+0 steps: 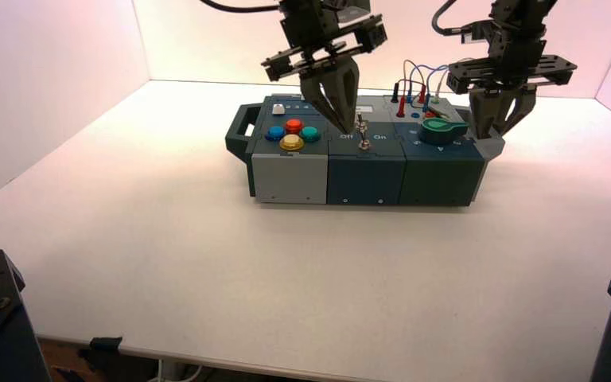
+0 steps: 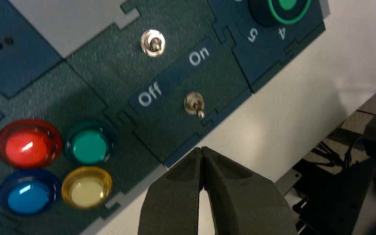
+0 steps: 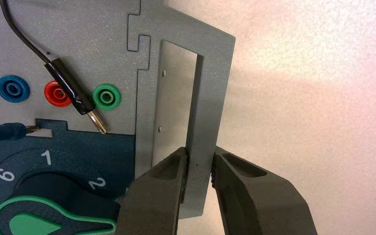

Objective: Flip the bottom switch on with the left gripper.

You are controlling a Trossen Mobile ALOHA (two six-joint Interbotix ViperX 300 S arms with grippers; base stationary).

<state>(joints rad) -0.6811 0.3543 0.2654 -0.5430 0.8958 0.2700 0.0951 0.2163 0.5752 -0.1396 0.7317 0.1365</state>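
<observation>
Status: nearly at contact, flip to On apparently left to do | left gripper (image 1: 349, 131): fingers clenched, empty, near switches | bottom switch (image 2: 194, 104): box's near middle, apart from fingers | right gripper (image 3: 200, 152): clamped on grey handle (image 3: 215, 83), box's right end

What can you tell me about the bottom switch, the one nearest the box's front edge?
The bottom switch is a small, silvery metal toggle: a thin lever with a rounded tip rising from a round, brassy nut. It sits on the dark middle panel, near the "Off" and "On" lettering, below a similar toggle. The left gripper hovers nearby, jaws shut; nothing touches the switch.
</observation>
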